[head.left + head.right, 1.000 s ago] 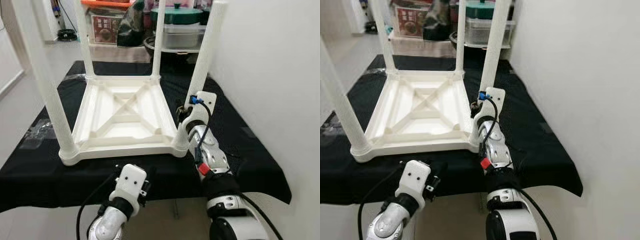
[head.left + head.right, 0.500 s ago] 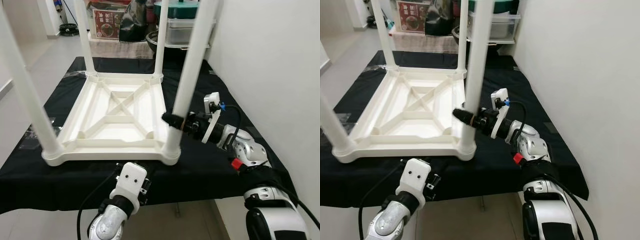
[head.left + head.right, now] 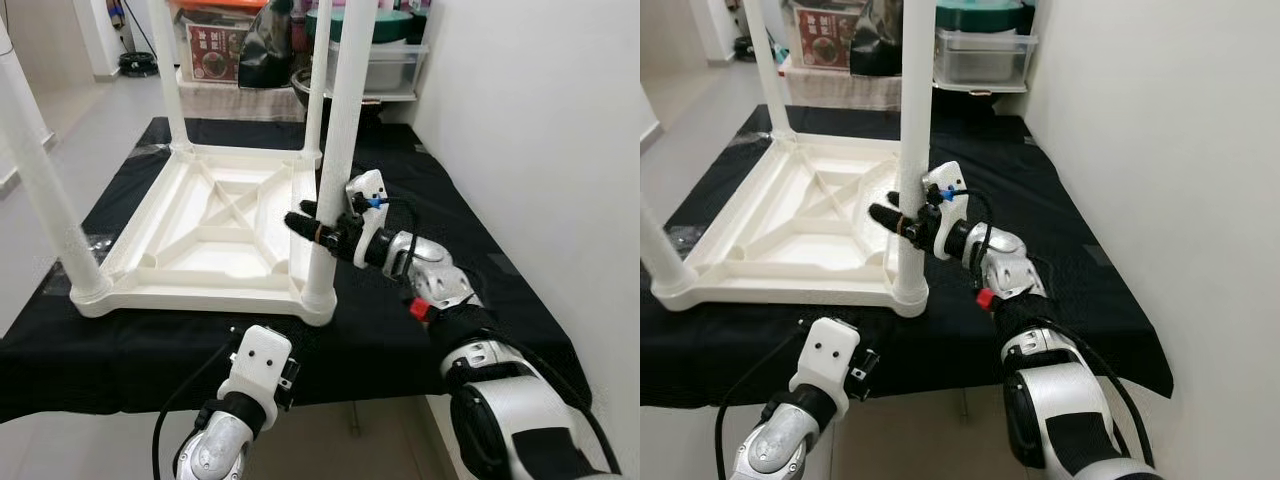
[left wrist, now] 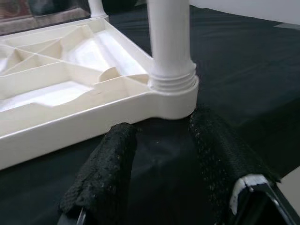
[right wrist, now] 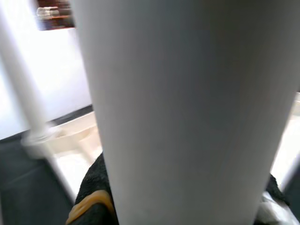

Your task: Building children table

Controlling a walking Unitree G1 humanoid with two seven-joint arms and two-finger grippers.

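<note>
Jaws of right gripper (image 3: 312, 226) clamped around near-right leg (image 3: 336, 140) of the white children's table (image 3: 215, 230), low on the shaft. Left gripper (image 4: 161, 154) parted, holding nothing, low at the near edge just short of that leg's base. Table lies upside down on a black cloth (image 3: 470, 250), all four legs pointing up. Storage bins (image 3: 385, 60) at far side.

White table leg (image 5: 187, 103) up close, black fingers (image 5: 93, 197) around it
</note>
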